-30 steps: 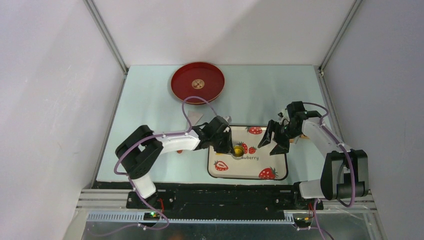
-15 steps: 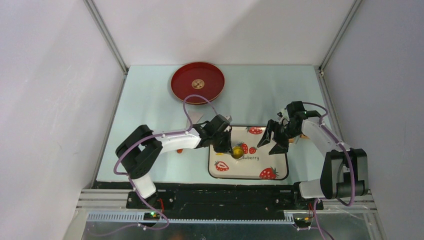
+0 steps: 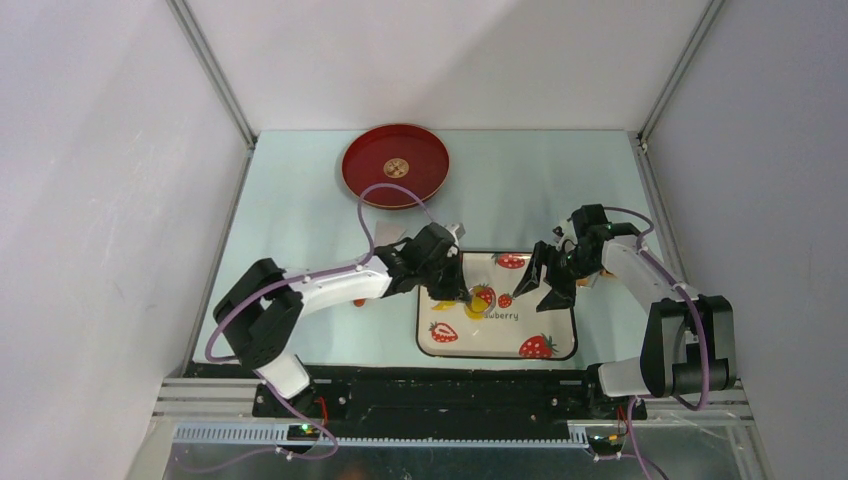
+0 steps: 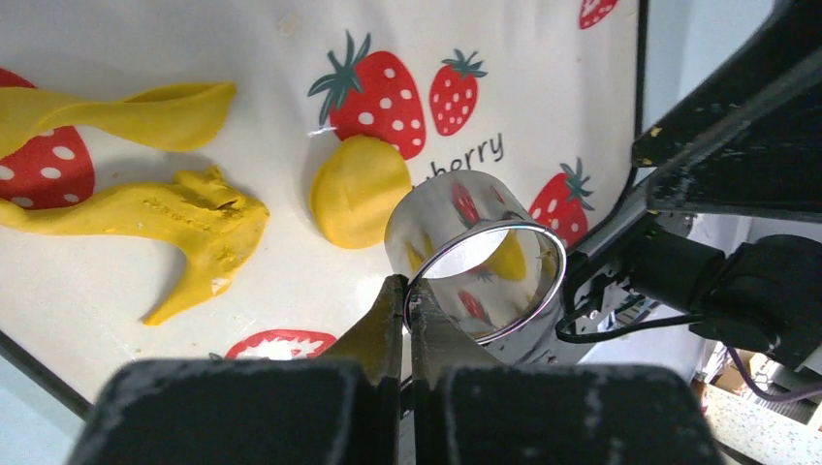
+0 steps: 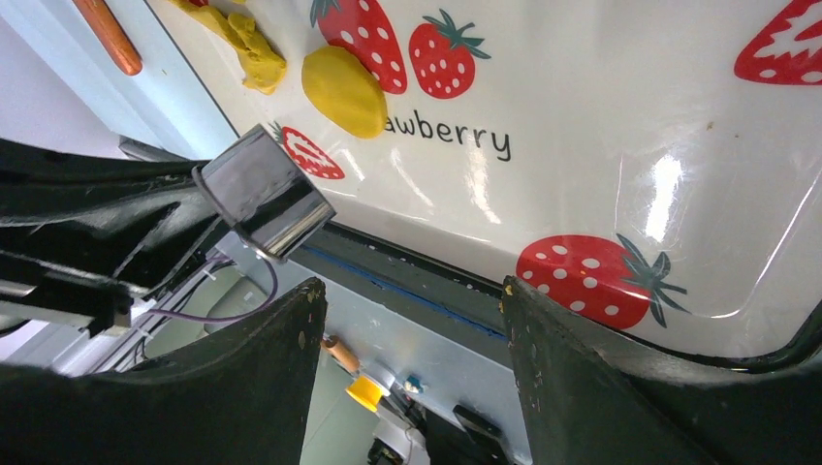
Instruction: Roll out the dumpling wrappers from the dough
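My left gripper [image 4: 407,291] is shut on the rim of a shiny metal ring cutter [image 4: 475,262] and holds it just above the strawberry tray [image 4: 543,58]. A small round yellow dumpling wrapper [image 4: 359,189] lies on the tray right beside the cutter. Irregular yellow dough scraps [image 4: 184,218] lie to its left. In the top view the left gripper [image 3: 450,290] is over the tray's left part, next to the wrapper [image 3: 475,310]. My right gripper [image 3: 535,285] is open and empty over the tray's right part. The right wrist view shows the wrapper [image 5: 344,92], the dough scrap [image 5: 247,44] and the cutter [image 5: 262,194].
A red round plate [image 3: 395,165] stands at the back of the table. An orange wooden roller handle [image 5: 107,34] lies just off the tray's left edge. The tray [image 3: 497,345] sits near the table's front edge between both arms.
My left gripper has lifted the ring cutter off the yellow dough, uncovering a round cut disc. The right gripper has barely moved.
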